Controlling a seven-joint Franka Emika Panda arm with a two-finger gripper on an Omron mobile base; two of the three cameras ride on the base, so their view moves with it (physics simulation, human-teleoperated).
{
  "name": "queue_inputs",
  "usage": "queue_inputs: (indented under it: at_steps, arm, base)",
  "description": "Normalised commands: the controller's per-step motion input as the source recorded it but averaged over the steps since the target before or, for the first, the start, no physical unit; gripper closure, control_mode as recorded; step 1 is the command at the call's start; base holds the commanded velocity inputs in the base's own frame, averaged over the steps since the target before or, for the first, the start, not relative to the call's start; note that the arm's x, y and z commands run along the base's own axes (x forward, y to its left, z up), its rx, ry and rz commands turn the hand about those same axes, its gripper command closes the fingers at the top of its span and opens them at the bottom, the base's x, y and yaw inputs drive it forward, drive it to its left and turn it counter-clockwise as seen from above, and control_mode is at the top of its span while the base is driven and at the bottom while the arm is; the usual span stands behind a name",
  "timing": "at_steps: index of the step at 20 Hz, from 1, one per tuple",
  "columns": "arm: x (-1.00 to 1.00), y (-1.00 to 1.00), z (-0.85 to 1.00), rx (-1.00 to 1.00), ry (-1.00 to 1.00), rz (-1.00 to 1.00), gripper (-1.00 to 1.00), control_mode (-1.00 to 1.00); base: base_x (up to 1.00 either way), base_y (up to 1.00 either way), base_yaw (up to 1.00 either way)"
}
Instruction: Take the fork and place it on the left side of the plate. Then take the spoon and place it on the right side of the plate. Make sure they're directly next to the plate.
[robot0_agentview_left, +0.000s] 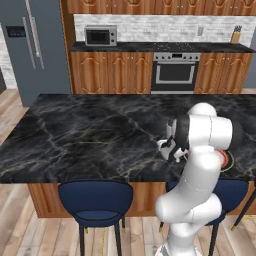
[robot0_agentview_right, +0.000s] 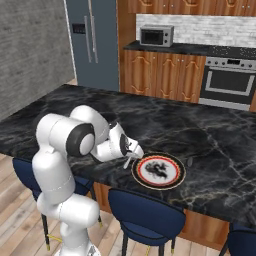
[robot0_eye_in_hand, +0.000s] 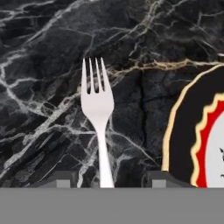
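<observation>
The fork (robot0_eye_in_hand: 97, 105) lies flat on the black marble counter, tines pointing away from the hand, just left of the plate (robot0_eye_in_hand: 183, 131). That plate has a dark rim with a gold edge, a red scalloped ring and a pale centre. My gripper (robot0_eye_in_hand: 108, 179) hovers low over the fork's handle, open, with its fingertips (robot0_eye_in_hand: 57, 179) standing well clear on either side. In the right base view the gripper (robot0_agentview_right: 129, 159) is at the left edge of the plate (robot0_agentview_right: 170, 172). A small thin item (robot0_agentview_right: 190, 161), too small to identify as the spoon, lies right of the plate.
The island counter (robot0_agentview_left: 90, 135) stretches wide to the left and back. Blue stools (robot0_agentview_left: 96, 202) stand along its near edge. A fridge (robot0_agentview_left: 35, 45), microwave (robot0_agentview_left: 100, 36) and oven (robot0_agentview_left: 174, 72) line the far wall.
</observation>
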Motion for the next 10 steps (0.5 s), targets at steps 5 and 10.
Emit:
queue_inputs:
  at_steps: [5,10]
  arm:
    - [-0.12,-0.07,0.33,0.0,-0.03,0.02,-1.0,-1.0]
    - [-0.24,0.0,0.91,0.0,-0.07,0.05,-1.0,-1.0]
  base:
    - [0.0,0.0,0.0]
    - [0.0,0.0,0.0]
